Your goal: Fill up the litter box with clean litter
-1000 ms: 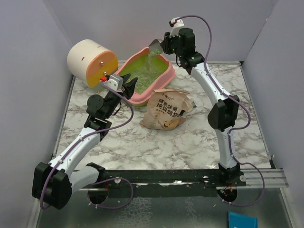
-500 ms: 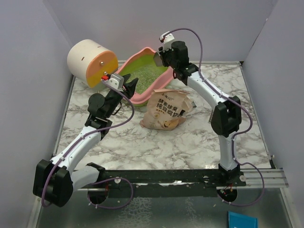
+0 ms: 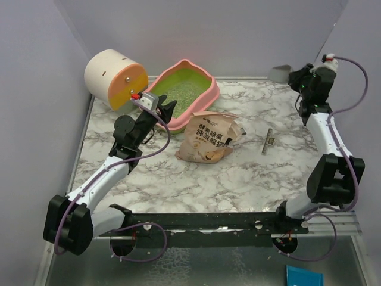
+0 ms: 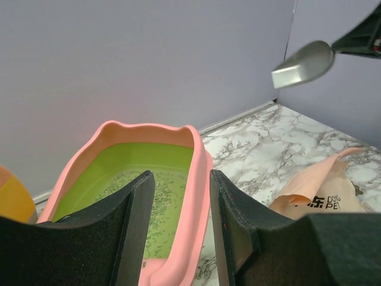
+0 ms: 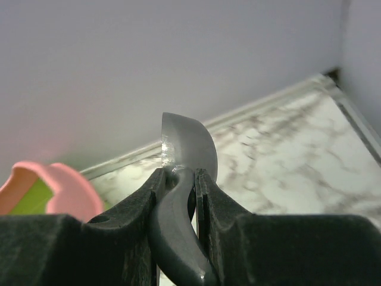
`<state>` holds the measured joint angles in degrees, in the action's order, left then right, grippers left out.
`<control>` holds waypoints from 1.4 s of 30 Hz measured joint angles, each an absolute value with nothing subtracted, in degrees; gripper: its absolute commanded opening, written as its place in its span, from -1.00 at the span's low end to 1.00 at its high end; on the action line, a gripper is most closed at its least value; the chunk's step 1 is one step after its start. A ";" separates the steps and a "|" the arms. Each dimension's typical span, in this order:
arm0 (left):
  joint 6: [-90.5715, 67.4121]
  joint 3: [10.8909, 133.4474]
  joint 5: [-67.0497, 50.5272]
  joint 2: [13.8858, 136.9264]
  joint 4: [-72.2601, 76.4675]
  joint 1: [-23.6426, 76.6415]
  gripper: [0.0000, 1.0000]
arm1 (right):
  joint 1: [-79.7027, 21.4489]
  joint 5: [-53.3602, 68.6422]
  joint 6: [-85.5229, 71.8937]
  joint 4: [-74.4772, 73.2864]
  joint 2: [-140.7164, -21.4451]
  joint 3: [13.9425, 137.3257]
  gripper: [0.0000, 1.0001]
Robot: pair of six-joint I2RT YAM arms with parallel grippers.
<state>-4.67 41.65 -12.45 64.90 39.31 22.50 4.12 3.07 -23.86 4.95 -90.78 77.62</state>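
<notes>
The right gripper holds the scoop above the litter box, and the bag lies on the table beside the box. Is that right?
No. The right gripper does hold the scoop, but at the far right of the table, well away from the litter box, as the top external view shows. The bag does lie beside the box.

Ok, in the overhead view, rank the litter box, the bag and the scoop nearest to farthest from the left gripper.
1. Litter box: rim right beside the left gripper.
2. Bag: mid-table, to its right.
3. Scoop: far right back corner, held by the right gripper.
</notes>
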 measured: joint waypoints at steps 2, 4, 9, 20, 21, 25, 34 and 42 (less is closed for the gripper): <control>-4.84 41.65 -12.67 65.10 39.33 22.50 -0.04 | 8.95 2.92 -27.46 6.28 -88.27 71.46 -0.98; -5.13 41.65 -12.86 65.34 39.33 22.50 -0.01 | 10.31 3.05 -30.17 6.70 -87.00 66.70 -0.98; -5.85 41.67 -13.93 66.28 39.31 22.50 0.00 | 13.21 7.75 -37.80 10.00 -86.35 54.65 -0.99; -6.61 41.67 -15.22 67.05 39.31 22.50 0.00 | 18.11 16.78 -47.07 21.39 -97.54 51.57 -0.76; -6.68 41.67 -15.22 67.05 39.31 22.50 0.01 | 18.11 17.43 -47.40 21.67 -98.39 51.72 -0.75; -6.79 41.69 -15.64 67.37 39.31 22.50 0.01 | 18.11 19.35 -47.88 21.96 -102.19 54.24 -0.62; -6.98 41.74 -16.27 67.85 39.29 22.50 0.01 | 18.22 20.82 -48.23 22.20 -105.95 56.73 0.08; -7.07 41.78 -16.53 67.96 39.31 22.50 0.01 | 18.39 19.46 -47.64 17.54 -106.56 57.17 0.20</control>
